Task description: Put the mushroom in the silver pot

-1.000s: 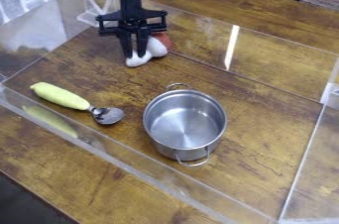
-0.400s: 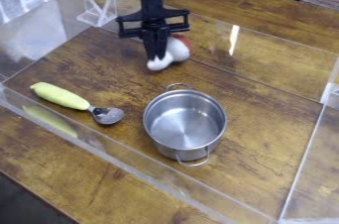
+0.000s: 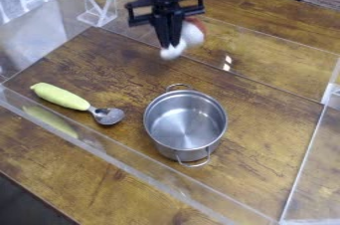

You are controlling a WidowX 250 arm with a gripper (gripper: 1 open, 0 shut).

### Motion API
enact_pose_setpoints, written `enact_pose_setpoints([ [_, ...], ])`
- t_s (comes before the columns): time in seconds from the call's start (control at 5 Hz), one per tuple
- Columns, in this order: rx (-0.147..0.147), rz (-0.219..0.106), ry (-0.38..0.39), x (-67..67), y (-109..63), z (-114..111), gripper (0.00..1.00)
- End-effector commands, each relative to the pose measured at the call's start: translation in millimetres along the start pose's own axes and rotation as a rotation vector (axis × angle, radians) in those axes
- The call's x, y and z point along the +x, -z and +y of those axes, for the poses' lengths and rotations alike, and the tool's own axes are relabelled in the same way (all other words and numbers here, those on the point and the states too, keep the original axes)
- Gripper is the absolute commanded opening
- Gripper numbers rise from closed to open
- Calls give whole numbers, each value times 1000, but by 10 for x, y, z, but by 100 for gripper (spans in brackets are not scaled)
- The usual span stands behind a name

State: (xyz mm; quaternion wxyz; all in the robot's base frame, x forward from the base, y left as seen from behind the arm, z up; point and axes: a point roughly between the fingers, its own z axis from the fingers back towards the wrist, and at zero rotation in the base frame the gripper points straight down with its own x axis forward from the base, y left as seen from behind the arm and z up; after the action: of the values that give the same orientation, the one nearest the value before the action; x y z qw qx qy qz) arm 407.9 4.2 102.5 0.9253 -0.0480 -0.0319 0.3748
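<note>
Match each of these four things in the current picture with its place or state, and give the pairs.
1. mushroom
2. silver pot
3. spoon
4. jaws

A. uncovered, between the spoon and the picture's right edge
B. shut on the mushroom's white part
C. lying left of the pot in the picture, yellow-green handle pointing away from it
D. held, beyond the pot, toward the top of the picture

Pairs: 1-D, 2-A, 3-C, 4-B

mushroom (image 3: 188, 40) with white stem and reddish cap, tilted, upper centre, shiny round silver pot (image 3: 185, 127), upright, lower centre
</note>
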Motion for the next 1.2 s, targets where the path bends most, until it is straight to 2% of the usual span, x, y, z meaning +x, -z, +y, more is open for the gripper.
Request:
enact_pose_setpoints([
  [0.0, -69, -92, 43, -262, -523, -212, 0],
  [0.2, -57, -106, 53, -531, -610, -267, 0],
  [0.4, -31, -109, 106, -683, -586, -13, 0],
  [0.6, -4, -113, 138, -729, -482, 242, 0],
  [0.8, 2, -130, 198, -638, -334, 292, 0],
  [1.0, 6, -148, 215, -668, -270, 251, 0],
])
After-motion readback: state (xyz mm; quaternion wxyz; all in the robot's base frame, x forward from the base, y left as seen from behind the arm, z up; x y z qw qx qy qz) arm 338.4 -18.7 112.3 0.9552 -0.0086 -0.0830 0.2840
